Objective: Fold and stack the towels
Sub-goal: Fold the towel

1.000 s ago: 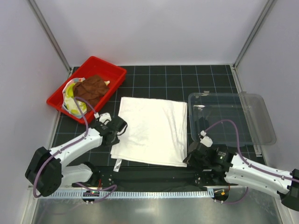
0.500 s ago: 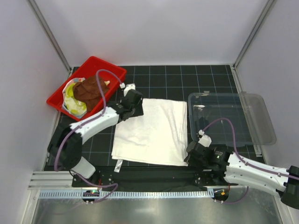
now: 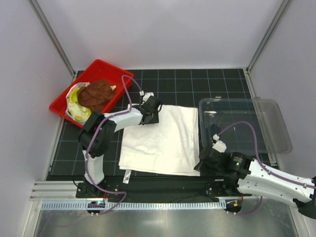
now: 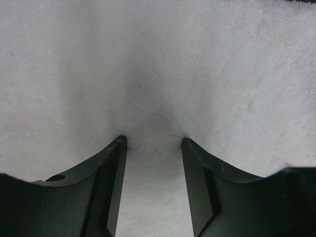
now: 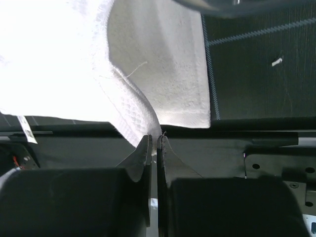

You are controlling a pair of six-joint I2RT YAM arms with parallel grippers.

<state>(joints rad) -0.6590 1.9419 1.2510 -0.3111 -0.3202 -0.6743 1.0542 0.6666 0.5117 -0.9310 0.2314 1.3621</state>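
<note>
1. Left gripper point(image 4: 154, 140): jaws spread apart, nothing pinched, both fingertips point(image 4: 117, 148) pressing down on the white towel point(image 3: 160, 140).
2. In the top view it sits on the towel's far edge, toward the far-left corner.
3. Right gripper point(image 5: 154, 140): jaws clenched tight on the white towel's near-right corner, a thin fold of cloth caught between them, that corner raised off the mat.
4. White towel: spread mostly flat in the middle of the dark gridded mat point(image 3: 222, 84), with 1 small tag sticking out at the near-left corner.
5. Clear bin point(image 3: 269, 111): just beside the towel's right edge, nothing seen inside.
6. Red tray point(image 3: 118, 75): far left, apart from the white towel.
7. Brown towel point(image 3: 96, 94): bunched in the tray, lying on top of the yellow-green towel point(image 3: 74, 104).
8. Both arms reach in from the near edge.
</note>
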